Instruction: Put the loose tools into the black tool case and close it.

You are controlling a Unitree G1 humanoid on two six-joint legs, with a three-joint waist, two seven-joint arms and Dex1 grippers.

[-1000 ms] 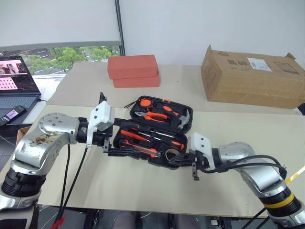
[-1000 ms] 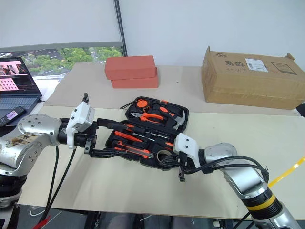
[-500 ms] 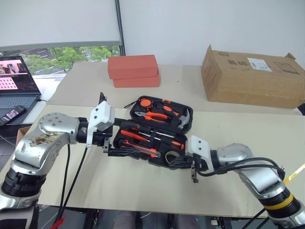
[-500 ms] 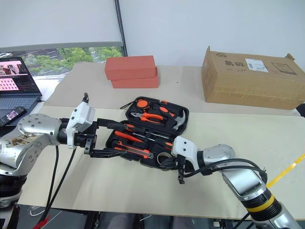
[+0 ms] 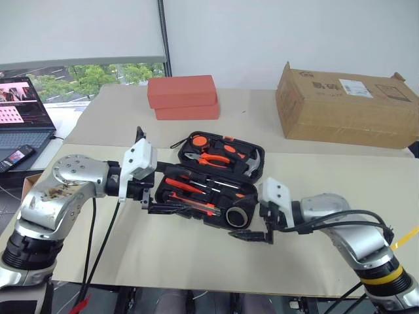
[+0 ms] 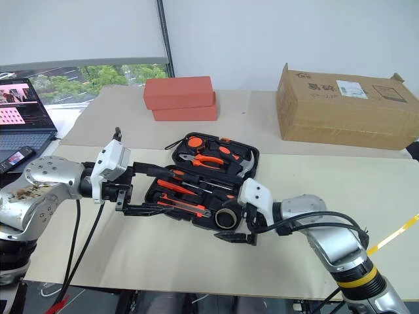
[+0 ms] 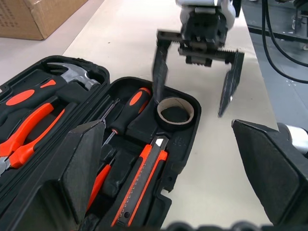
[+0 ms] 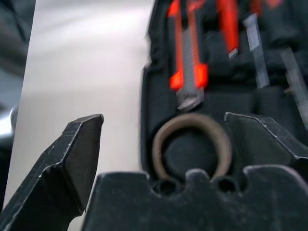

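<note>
On the beige table (image 5: pixel 196 261), the black tool case (image 5: pixel 216 176) lies open, its two halves spread flat, long axis running from far-left toward near-right. Far half holds the pliers (image 5: pixel 211 159) and hammer (image 5: pixel 252 161). Near half holds the screwdrivers (image 5: pixel 186 186), lying lengthwise along the tray, and the utility knife (image 5: pixel 196 206) along the near edge, parallel to them. The grey tape roll (image 5: pixel 237 216) sits in the near half's right-hand corner pocket, its hole facing up and toward the robot.

Right gripper (image 5: pixel 256 227): jaws spread wide, holding nothing, just beside the tape roll at the case's right corner, pointing left. Left gripper (image 5: pixel 163 193): fingers spread wide, empty, straddling the near half's left end, pointing right.
</note>
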